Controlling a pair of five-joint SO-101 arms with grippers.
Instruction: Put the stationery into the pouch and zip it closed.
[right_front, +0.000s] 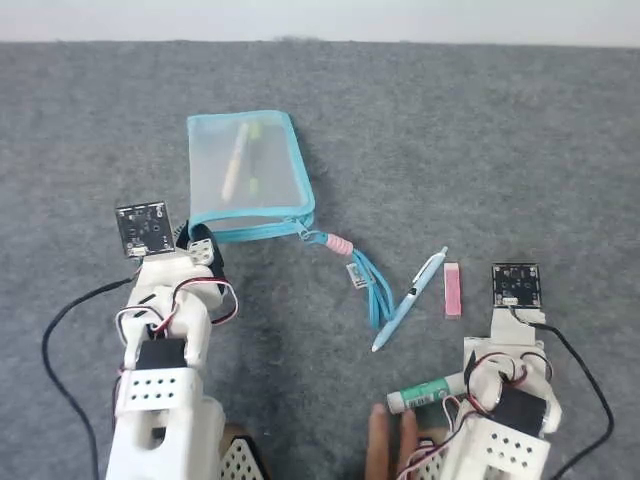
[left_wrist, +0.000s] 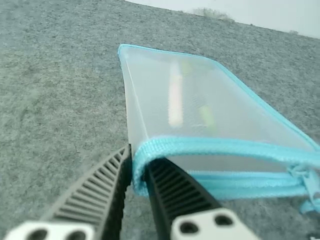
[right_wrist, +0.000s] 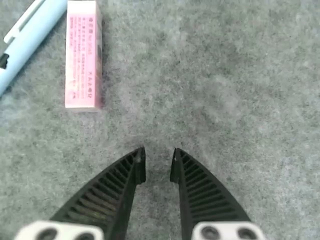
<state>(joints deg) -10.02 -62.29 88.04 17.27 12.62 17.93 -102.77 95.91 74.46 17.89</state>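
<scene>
Right end effector (right_wrist: 157, 162) above mat (right_wrist: 240, 75), pink eraser (right_wrist: 83, 54) and pen (right_wrist: 27, 35) nearby

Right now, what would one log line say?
left hand: pinching pouch rim | right hand: open, empty | pen, pink eraser: outside pouch

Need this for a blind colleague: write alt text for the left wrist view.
The left gripper pinches the blue zip edge at one corner of a translucent mesh pouch, which lies on a grey felt-like table. Through the mesh, two pale stick-shaped items show faintly inside.
</scene>
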